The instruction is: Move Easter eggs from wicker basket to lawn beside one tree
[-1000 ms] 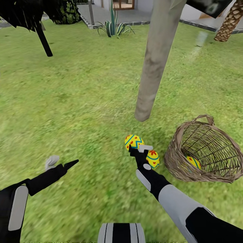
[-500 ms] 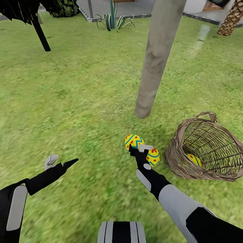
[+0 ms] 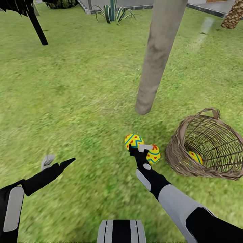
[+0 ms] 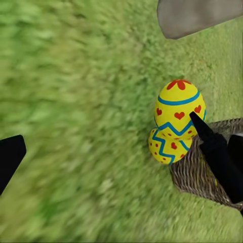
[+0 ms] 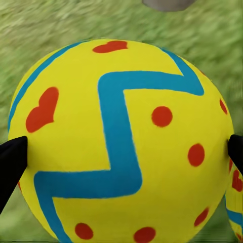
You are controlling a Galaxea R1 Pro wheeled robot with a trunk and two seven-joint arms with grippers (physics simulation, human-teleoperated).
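On the lawn, just short of the foot of the pale tree trunk, one Easter egg lies beside another held in the right gripper. The far-left egg shows a blue zigzag and red dots; the second egg sits just beside it toward the basket and carries a red flower on top. The right gripper holds the zigzag egg. In the right wrist view the zigzag egg sits squarely between the two dark fingertips, which stand at its flanks and grip it. The wicker basket lies tipped on its side on the grass to the right of the eggs, its mouth turned up and toward the robot, loop handle at the far rim. A third egg rests inside it against the lower wall. The left gripper hangs over bare grass well to the left, its fingers parted and holding nothing. From the left wrist view, the two eggs overlap in front of the basket's woven wall, with the trunk's base beyond.
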